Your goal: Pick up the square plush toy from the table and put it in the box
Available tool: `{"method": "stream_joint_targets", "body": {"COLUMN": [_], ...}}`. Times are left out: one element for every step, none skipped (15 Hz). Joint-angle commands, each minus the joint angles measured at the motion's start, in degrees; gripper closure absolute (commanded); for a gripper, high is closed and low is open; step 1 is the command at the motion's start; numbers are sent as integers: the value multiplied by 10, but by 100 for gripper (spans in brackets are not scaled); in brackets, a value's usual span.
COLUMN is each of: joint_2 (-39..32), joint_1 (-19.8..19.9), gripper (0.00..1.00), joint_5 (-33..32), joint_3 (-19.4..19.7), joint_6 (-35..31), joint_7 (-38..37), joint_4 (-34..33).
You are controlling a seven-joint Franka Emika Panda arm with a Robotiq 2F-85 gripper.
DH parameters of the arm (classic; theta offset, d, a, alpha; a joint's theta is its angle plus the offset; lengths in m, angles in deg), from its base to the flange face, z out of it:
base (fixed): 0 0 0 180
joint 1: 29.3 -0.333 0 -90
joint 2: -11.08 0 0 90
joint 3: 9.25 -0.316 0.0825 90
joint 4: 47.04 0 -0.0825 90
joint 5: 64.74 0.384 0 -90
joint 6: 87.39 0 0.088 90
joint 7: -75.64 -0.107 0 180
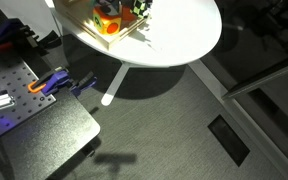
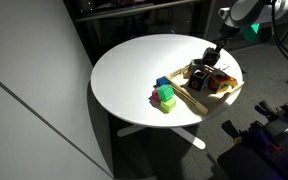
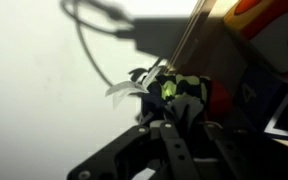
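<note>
In the wrist view my gripper (image 3: pixel 174 112) is shut on the square plush toy (image 3: pixel 180 88), a dark checkered cube with a bright green bit and white tags. The toy hangs over the edge of the light-wood box (image 3: pixel 191 40), with the white table (image 3: pixel 54 90) to its left. In an exterior view my gripper (image 2: pixel 210 62) is low over the box (image 2: pixel 224 93) at the right side of the round table (image 2: pixel 134 65). In an exterior view the box (image 1: pixel 119 42) shows at the top edge on the table (image 1: pixel 184 35); the gripper is mostly cut off there.
A green cube (image 2: pixel 167 101) and a blue cube (image 2: pixel 163 84) sit on the table just beside the box. Orange items (image 1: pixel 108 24) lie inside the box. A dark perforated bench (image 1: pixel 34 115) with clamps stands next to the table.
</note>
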Motion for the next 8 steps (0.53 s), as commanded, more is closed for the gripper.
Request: {"method": "stream_joint_targets", "body": {"joint_2": [24, 24, 25, 25, 25, 25, 25, 25], "joint_1": [-14, -16, -16, -18, -19, -22, -24, -26], "gripper": [92, 93, 93, 93, 93, 93, 91, 56], "joint_5": [17, 20, 26, 29, 32, 32, 30, 28], "joint_3": [-12, -16, -23, -27, -32, -34, -35, -36], "joint_6": [-21, -23, -23, -23, -23, -22, -21, -18], "joint_7": [14, 15, 22, 22, 23, 21, 20, 19], "joint_4": [28, 30, 32, 34, 37, 39, 42, 44]}}
